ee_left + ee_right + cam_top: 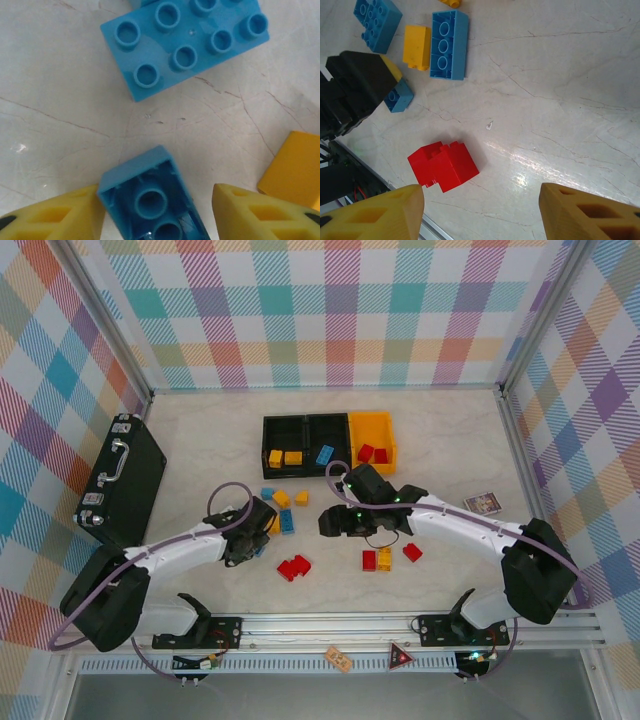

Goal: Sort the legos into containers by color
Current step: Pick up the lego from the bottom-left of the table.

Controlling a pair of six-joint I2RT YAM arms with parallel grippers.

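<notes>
Nearest the lens: left gripper [156, 192], its yellow fingers [55, 215] part-spread astride a small blue brick [145, 200] that lies hollow side up on the table [60, 125].
Contact: one finger touches the brick's corner and a gap shows at the other, so it is not pinched from both sides.
Ahead of the left fingertips: a larger blue brick [185, 47], studs up, apart from the small one.
Outside the untouched finger: a yellow brick [295, 167], near.
Other arm: right gripper [481, 195] spread wide with nothing between the fingers. A red brick [445, 165] lies just ahead, nearer one finger.
Bins: the containers [306, 420] sit well beyond both grippers. Yellow pieces lie in one black bin, a blue piece in the other, red ones in the yellow-orange bin [371, 416].
Risk 1: the brick sits off-centre and skewed to the jaws. A squeeze would likely shove or twist it, or catch only a corner and let it pop out.
Risk 2: a sideways correction could bump the yellow brick.
Risk 3: the two wrists stand close in the top view, so a lift by either arm could clip the other.
Risk 4: a weak hold could drop the brick short of the bins or into the wrong one.
</notes>
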